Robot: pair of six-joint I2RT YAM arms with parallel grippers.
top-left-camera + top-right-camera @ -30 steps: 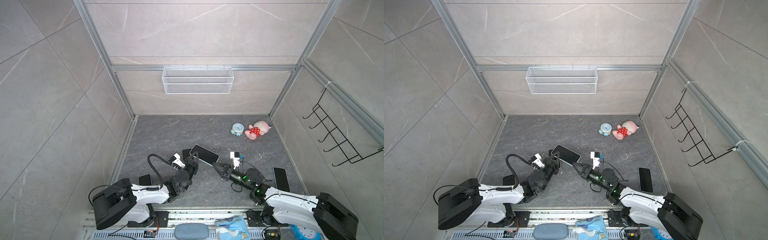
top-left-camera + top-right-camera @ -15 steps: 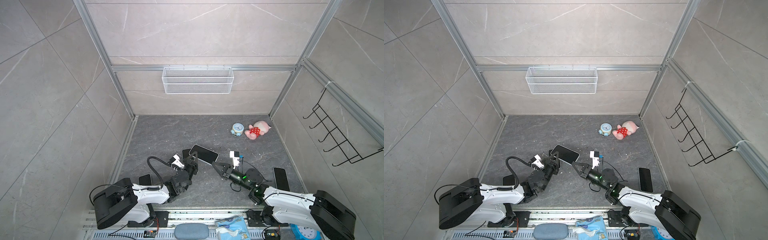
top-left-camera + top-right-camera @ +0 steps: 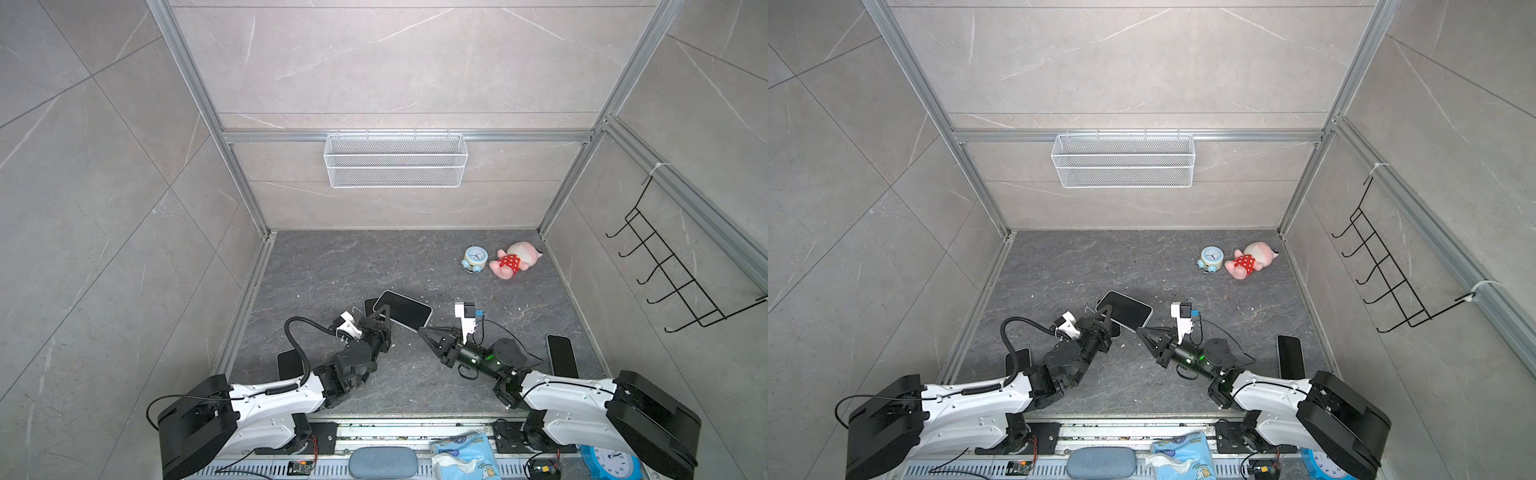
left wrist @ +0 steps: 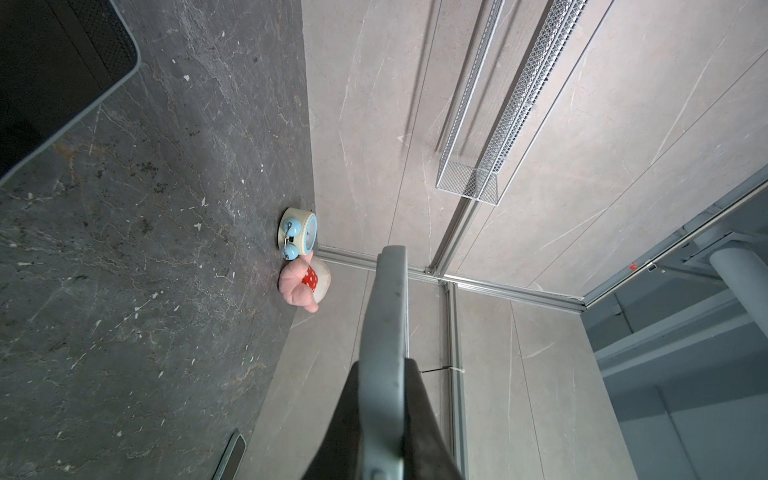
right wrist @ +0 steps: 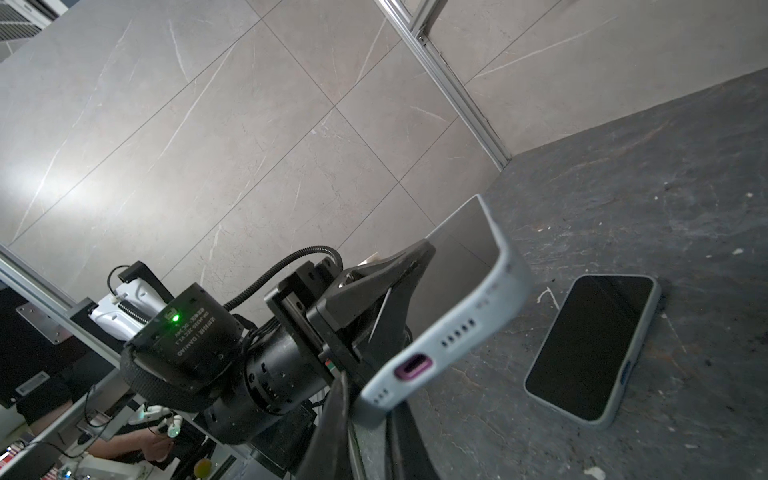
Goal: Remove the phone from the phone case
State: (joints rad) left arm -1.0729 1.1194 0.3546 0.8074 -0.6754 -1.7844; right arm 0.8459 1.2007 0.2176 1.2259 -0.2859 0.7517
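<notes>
A phone in a pale grey-blue phone case is held tilted above the dark floor, in both top views. My left gripper is shut on one long edge of it; the left wrist view shows the case edge-on between the dark fingers. My right gripper is at the near corner. In the right wrist view that corner sits between its two fingers, which are closed on the case by the purple port.
A second cased phone lies flat on the floor partly beneath the held one. Other dark phones lie near the left wall and the right wall. A small clock and a pink doll sit at the back right.
My right gripper has crept forward and left onto the phone's near corner and its jaws have narrowed. The left gripper and phone have shifted only slightly.
</notes>
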